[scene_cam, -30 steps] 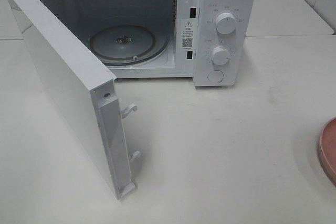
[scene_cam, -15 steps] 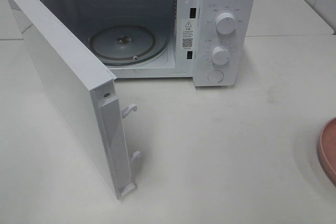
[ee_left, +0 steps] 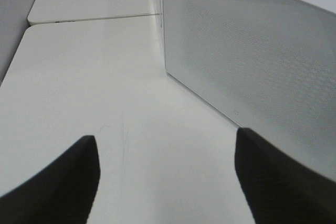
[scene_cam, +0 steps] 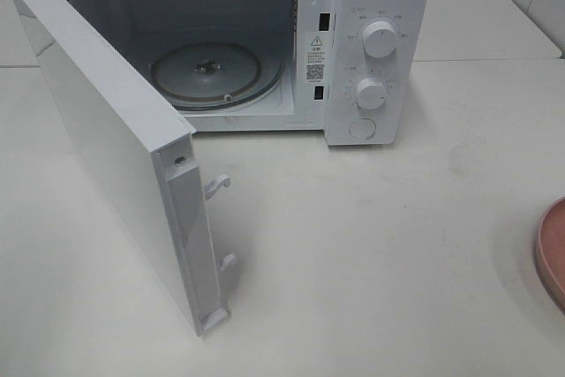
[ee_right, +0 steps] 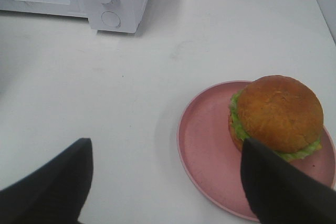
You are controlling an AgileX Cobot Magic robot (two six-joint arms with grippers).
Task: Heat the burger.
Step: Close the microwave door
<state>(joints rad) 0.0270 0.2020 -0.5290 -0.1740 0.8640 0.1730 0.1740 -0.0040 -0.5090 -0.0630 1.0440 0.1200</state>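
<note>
Two spread, empty grippers: right gripper [ee_right: 165, 182] should straddle the burger [ee_right: 275, 115] at the plate's [ee_right: 205, 145] one o'clock; left gripper [ee_left: 165, 179] faces the microwave door [ee_left: 252, 61].

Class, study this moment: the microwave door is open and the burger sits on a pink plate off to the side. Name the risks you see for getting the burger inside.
1. The burger sits off-centre on the plate, near its rim; a clumsy grasp by the right gripper might tip the plate or shed lettuce.
2. The microwave door juts far out over the table; an arm carrying the burger toward the turntable may clip it.
3. The left gripper is close beside the door and might knock it.
</note>
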